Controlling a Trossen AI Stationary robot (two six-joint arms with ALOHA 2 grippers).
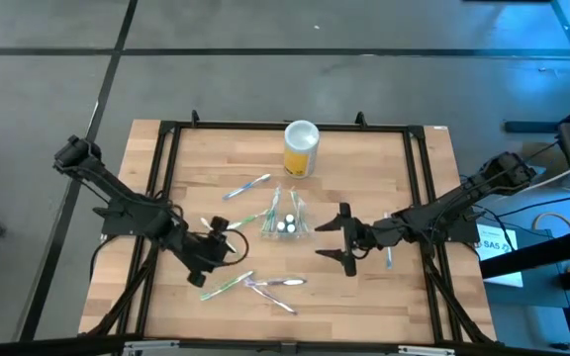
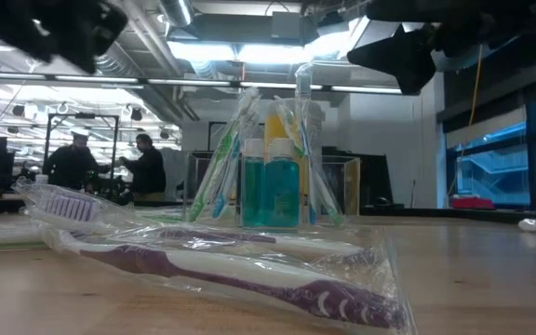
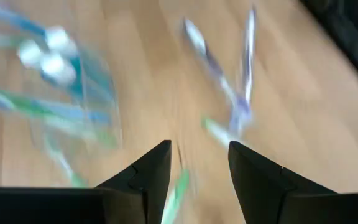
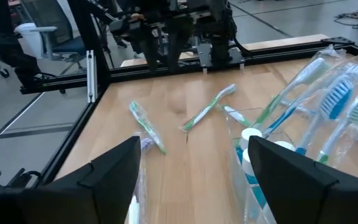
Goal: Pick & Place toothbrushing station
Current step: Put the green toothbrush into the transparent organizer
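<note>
Both dark arms reach in from the outer edges of the bench toward its middle. The left arm comes from the far left corner, bends at the elbow and angles inward and forward, so its left gripper [image 1: 218, 259] hangs low over the front-left part of the bench. In its wrist view the two fingers [image 3: 148, 177] stand apart with a clear gap between them, holding nothing. The right arm stretches in from the right edge, nearly level, wrist pointing at the centre. Its right gripper [image 1: 342, 240] has jaws spread wide, one finger [image 4: 114, 165] to either side, empty.
</note>
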